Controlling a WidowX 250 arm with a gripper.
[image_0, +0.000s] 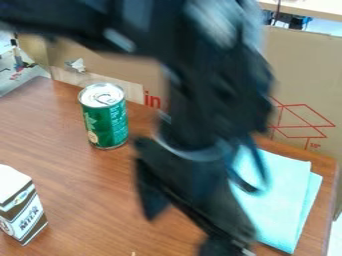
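jaws apart, one finger to the left and the other toward the bottom edge, bare wood visible between them and nothing gripped. black gripper (179, 235) hangs over the lower middle of the work surface, slanted, its crosspiece running from upper left down to lower right. black arm (87, 22) comes in across the top from the upper left, then bends down through the middle of the view. green can (108, 120) upright on the table (73, 200), left of the arm and up from the gripper, well apart from the carton; silver lid with its pull tab in place, pale lettering and a lighter patch on the side. folded pale blue cloth (280, 200) flat on the table to the right, its left part hidden behind the arm and gripper; whether they touch it, cannot tell. its layers sit slightly offset along the right side. white and dark brown carton (25, 215) at the lower left, partly cut off by the view's left edge. table is reddish-brown wood with visible grain. brown cardboard (304, 65) stands along the far side, red lines and red print on it, a strip of clear tape (127, 89) behind the can. pale surface (314, 7) beyond the cardboard, top right corner.
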